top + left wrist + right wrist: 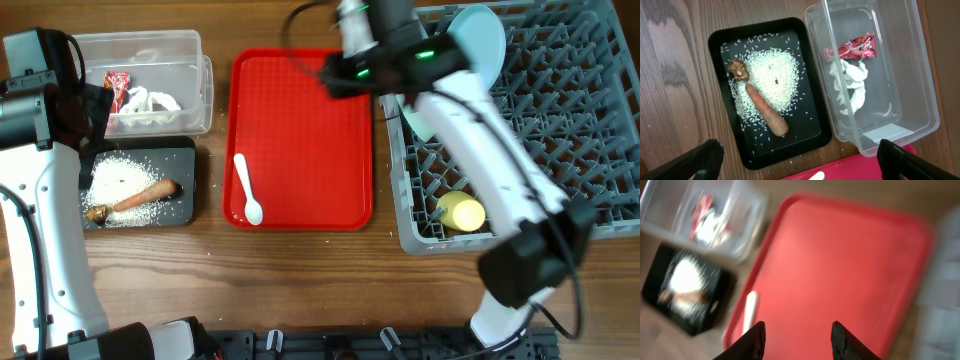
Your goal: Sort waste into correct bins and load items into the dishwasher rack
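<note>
Above the red tray (300, 100), the right gripper (797, 327) hangs spread and empty, the spoon (247, 188) not yet fetched.
Its likeliest trouble is that spoon: thin, smooth white plastic lying flat near the slick tray's front-left corner, which could skid away from closing fingers or let them scrape the tray instead. The left gripper (800, 152), also spread wide and holding nothing, hovers over the matte black tray (812, 127) with its loose rice (772, 70), tapered carrot stick (767, 107) and knobbly brown lump (739, 70), beside the clear tub (920, 75) holding a glossy red wrapper (856, 47) and crumpled white scraps (852, 85). A plate (478, 40) and a yellow cup (460, 211) sit among the pegs of the grey rack (560, 110).
</note>
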`<state>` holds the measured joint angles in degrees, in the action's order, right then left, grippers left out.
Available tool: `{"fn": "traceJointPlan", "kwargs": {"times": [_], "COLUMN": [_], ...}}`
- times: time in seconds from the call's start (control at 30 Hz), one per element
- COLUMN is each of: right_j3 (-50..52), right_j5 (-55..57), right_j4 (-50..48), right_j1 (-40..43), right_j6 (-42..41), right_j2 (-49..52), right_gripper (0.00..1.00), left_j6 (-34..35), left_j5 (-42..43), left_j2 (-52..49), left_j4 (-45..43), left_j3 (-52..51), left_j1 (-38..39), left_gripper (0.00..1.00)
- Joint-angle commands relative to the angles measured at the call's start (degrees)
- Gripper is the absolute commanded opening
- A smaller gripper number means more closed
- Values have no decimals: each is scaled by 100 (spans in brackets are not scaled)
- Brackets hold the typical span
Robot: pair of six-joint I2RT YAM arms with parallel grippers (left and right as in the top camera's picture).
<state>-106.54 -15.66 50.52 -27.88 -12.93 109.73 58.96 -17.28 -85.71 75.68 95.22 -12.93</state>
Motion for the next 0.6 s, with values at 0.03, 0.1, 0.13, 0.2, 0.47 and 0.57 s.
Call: {"fn": "traceJointPlan", "kwargs": {"times": [0.03, 0.1, 0.13, 0.2, 0.47, 0.57], "right_j3": [94, 94, 92, 94, 94, 94], "right_j5": [-369, -179, -66, 201, 1182, 1294], "right_j4": [-208, -319, -348, -457, -793, -911], "right_j1": [-916, -1207, -1294, -1561, -2221, -2361], "right_j6": [-415, -614, -678, -675, -352, -310], "right_j2": [903, 1228, 1340, 1663, 2387, 2653], "right_gripper": [44, 44, 44, 44, 43, 43], "left_j6": [-46, -46, -46, -46, -46, -46], "left_j5": [-31, -31, -31, -31, -31, -31], "left_j2": [22, 22, 22, 22, 22, 22], "left_j4": [2, 2, 2, 2, 2, 2], "left_j3": [70, 70, 70, 70, 70, 70], "left_j1": [-4, -4, -4, -4, -4, -4], "left_gripper": [100, 100, 100, 100, 100, 100]}}
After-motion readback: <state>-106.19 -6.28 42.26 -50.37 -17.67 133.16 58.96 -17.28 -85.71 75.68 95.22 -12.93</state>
